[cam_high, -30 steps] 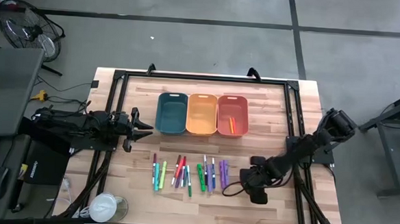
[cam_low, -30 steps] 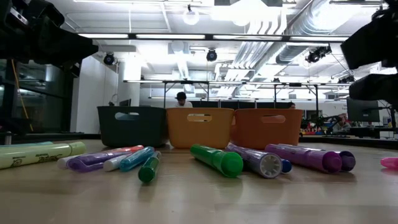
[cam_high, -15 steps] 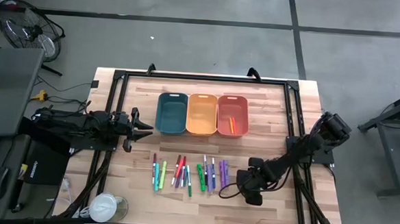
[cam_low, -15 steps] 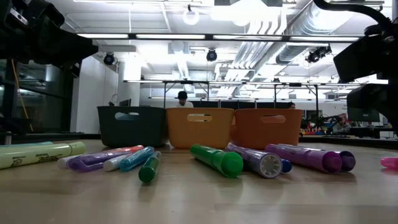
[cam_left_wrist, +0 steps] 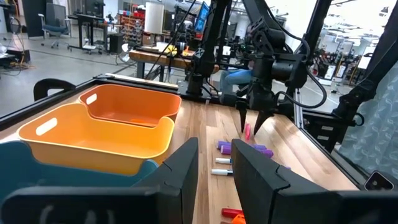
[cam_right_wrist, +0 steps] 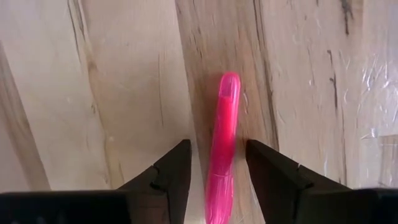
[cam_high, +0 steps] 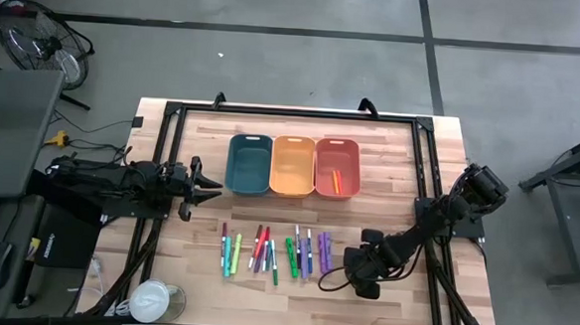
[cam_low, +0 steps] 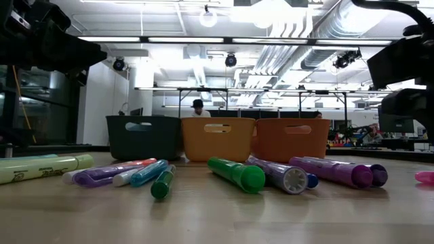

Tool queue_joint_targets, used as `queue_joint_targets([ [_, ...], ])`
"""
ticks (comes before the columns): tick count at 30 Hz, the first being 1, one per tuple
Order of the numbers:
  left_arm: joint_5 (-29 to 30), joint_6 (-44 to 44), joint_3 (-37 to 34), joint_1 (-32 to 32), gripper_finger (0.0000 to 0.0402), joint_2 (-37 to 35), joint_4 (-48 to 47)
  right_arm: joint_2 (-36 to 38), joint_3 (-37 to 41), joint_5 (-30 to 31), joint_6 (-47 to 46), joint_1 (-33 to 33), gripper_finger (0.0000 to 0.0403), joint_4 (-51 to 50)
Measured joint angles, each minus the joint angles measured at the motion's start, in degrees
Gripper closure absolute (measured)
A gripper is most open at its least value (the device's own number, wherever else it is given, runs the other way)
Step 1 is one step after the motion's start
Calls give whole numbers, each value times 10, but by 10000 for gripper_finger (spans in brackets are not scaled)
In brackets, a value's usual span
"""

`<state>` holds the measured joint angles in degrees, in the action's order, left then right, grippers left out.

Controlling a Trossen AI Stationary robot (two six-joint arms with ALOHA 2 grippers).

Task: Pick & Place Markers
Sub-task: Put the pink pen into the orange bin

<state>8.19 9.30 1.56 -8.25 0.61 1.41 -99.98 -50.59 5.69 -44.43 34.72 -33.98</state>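
Note:
Several markers (cam_high: 270, 251) in mixed colours lie in a row on the near half of the wooden table. A lone pink marker (cam_right_wrist: 222, 143) lies flat on the wood to their right, also seen in the low view as the pink marker (cam_low: 425, 177). My right gripper (cam_right_wrist: 217, 146) points down over it, open, one finger on each side of the marker, with wood showing in both gaps. The gripper hides that marker in the high view. My left gripper (cam_high: 212, 186) waits open at the left, level, beside the teal bin (cam_high: 249, 163).
Three bins stand side by side at the far middle: teal, yellow-orange bin (cam_high: 292, 166) and orange bin (cam_high: 337, 157), the last with a few markers inside. A black frame rail (cam_high: 293, 113) rims the table. A white round object (cam_high: 152, 300) sits at the near left corner.
My right gripper has shifted a little toward the table's left, nearer the marker row. The markers and bins have stayed in place.

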Motion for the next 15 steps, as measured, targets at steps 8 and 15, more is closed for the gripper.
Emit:
queue_joint_targets([
  [8, 0, 0, 0, 0, 308, 0, 0, 0, 1, 10, -6, 0, 289, -1],
  [15, 0, 0, 0, 0, 308, 0, -1, 0, 1, 13, -6, -2, 361, 1],
])
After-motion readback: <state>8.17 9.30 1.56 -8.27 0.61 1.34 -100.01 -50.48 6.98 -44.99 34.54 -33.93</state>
